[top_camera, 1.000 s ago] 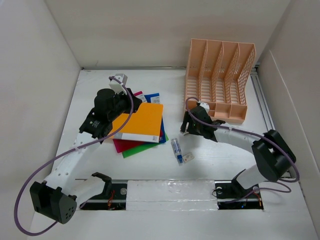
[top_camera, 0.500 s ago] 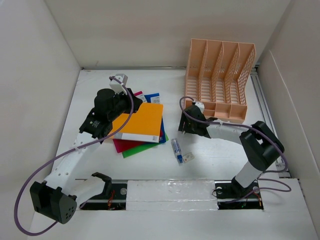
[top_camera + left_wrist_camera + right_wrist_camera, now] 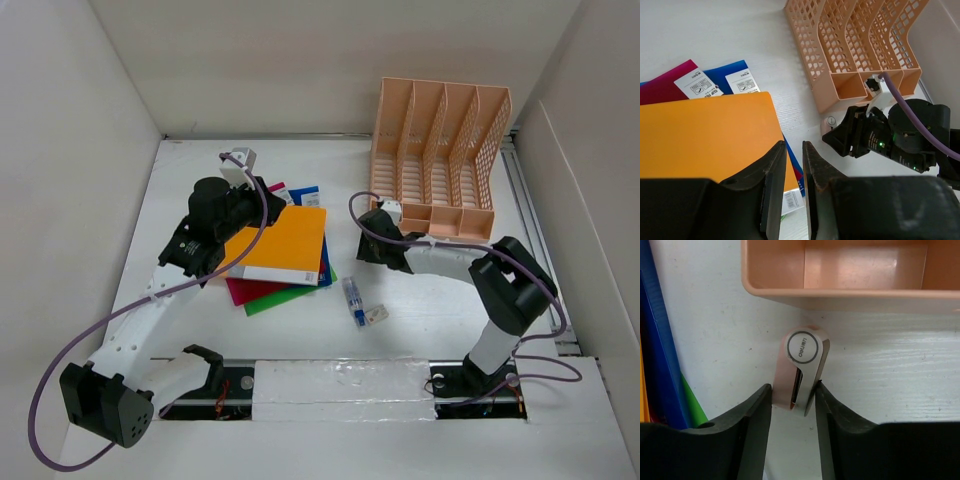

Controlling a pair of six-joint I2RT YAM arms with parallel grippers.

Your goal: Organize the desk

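The desk (image 3: 430, 320) is a white tabletop. A small pink and silver USB stick (image 3: 799, 367) lies on it just in front of the peach file rack (image 3: 840, 270). My right gripper (image 3: 794, 390) has its jaws touching both sides of the stick's near end, low on the desk at the rack's front left corner (image 3: 370, 250). My left gripper (image 3: 794, 145) hovers over the orange folder (image 3: 700, 135), its jaws nearly together with nothing between them. In the top view it (image 3: 262, 208) is above the folder stack (image 3: 280, 245).
The file rack (image 3: 440, 150) stands at the back right. Red, green and blue folders lie under the orange one. A blue and white tube (image 3: 352, 298) and a small tag (image 3: 376, 315) lie mid-desk. A taped metal rail (image 3: 340, 385) runs along the near edge.
My right gripper has lowered a little at the rack's front left corner, onto the USB stick. The left arm has not moved.
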